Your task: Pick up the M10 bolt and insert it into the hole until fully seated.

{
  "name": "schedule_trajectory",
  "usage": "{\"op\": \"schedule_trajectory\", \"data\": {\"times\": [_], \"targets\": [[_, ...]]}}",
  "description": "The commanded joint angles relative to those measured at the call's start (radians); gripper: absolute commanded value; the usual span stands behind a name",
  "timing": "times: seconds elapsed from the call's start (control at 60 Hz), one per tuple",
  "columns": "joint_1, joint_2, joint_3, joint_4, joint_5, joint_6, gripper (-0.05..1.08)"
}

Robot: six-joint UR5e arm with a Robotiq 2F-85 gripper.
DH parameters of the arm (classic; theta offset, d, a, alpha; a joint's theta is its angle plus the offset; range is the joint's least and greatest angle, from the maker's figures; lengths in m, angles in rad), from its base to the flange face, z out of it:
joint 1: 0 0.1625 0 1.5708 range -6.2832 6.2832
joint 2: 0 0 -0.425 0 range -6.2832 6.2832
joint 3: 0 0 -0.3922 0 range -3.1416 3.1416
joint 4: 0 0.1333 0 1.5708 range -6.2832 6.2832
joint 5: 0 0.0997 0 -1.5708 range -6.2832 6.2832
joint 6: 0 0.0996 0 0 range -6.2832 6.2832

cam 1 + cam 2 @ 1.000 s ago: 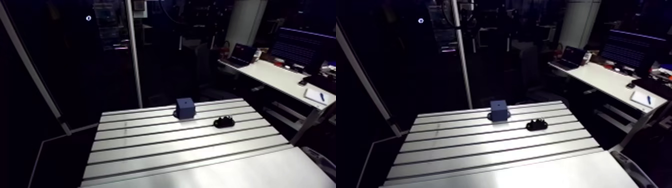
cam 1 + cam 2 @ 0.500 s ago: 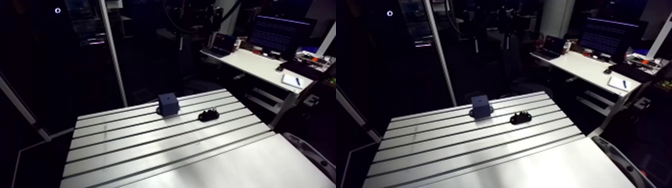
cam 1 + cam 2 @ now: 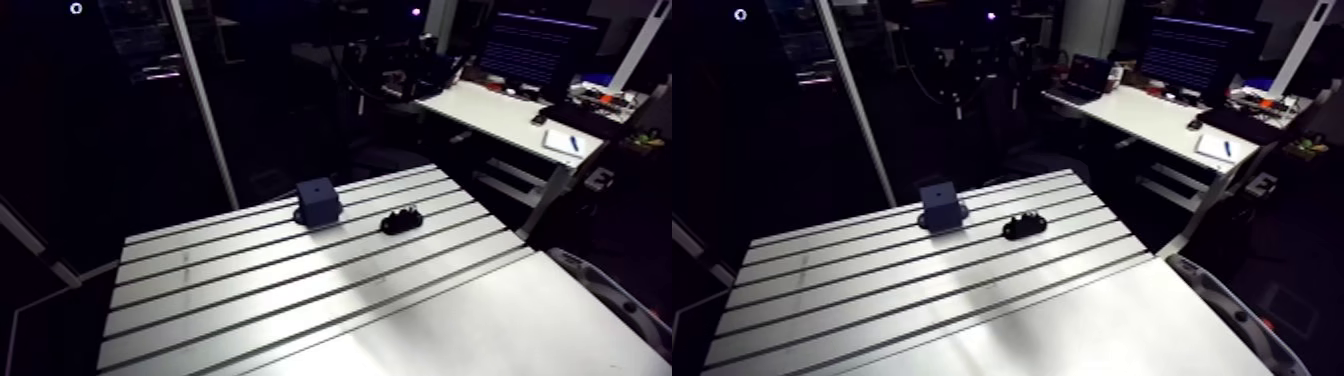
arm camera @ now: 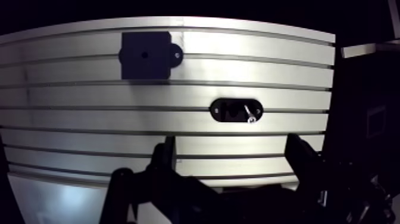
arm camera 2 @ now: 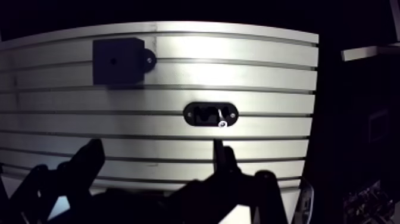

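Note:
A dark blue block (image 3: pixel 318 200) with a small hole (image 4: pixel 144 55) in its top stands toward the far side of the slotted table (image 3: pixel 250 290). Right of it lies a black oval holder (image 3: pixel 402 221). In the wrist view the holder (image 4: pixel 236 110) carries a small shiny bolt (image 4: pixel 249 114). My gripper (image 4: pixel 231 143) hovers above the table, open and holding nothing. The holder lies just ahead of the gap between its fingers (image 4: pixel 163 161). The block sits farther ahead and off to one side. The gripper appears dimly at the top of the arm view.
Long parallel slots run across the aluminium table. A smooth pale panel (image 3: pixel 480 330) adjoins its near side. The table's edge (image 4: pixel 330 89) drops into darkness a little beyond the block.
The arm view has swung, so block and holder sit further left in it than earlier. That is camera motion. Neither the block nor the holder has moved on the table.

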Motion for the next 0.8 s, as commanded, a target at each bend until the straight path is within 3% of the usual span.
{"op": "schedule_trajectory", "data": {"times": [0.017,0.3,0.8], "targets": [[-0.03,0.005,0.07,-0.109,0.001,-0.028,0.01],[-0.085,0.049,0.123,-0.179,0.004,-0.064,0.01],[-0.127,0.135,0.179,-0.298,0.023,-0.087,0.01]]}}
